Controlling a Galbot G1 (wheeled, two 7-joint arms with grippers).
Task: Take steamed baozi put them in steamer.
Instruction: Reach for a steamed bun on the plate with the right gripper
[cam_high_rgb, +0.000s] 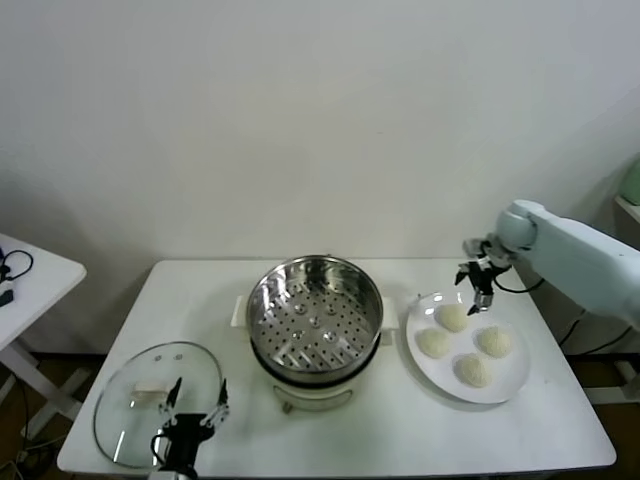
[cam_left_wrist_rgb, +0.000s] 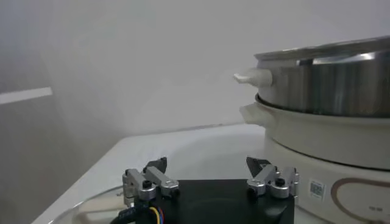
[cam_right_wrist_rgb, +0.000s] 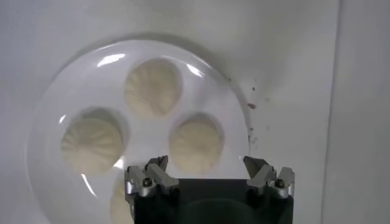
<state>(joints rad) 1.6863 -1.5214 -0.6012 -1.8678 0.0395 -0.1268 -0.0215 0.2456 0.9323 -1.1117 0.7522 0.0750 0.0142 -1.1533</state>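
Several cream-white pleated baozi (cam_high_rgb: 451, 317) lie on a white plate (cam_high_rgb: 505, 385) at the right of the table. The steel steamer (cam_high_rgb: 315, 312) stands empty in the middle, its perforated tray showing; its side shows in the left wrist view (cam_left_wrist_rgb: 329, 85). My right gripper (cam_high_rgb: 478, 283) hovers open just above the plate's far rim, over the nearest baozi (cam_right_wrist_rgb: 196, 145), which lies between its open jaws (cam_right_wrist_rgb: 206, 163) and below them. The plate's rim (cam_right_wrist_rgb: 46, 131) shows in that view too. My left gripper (cam_high_rgb: 194, 403) is open and empty, parked over the glass lid.
A round glass lid (cam_high_rgb: 130, 395) lies flat at the table's front left. A small white side table (cam_high_rgb: 25, 280) stands off to the left. A wall is close behind the table.
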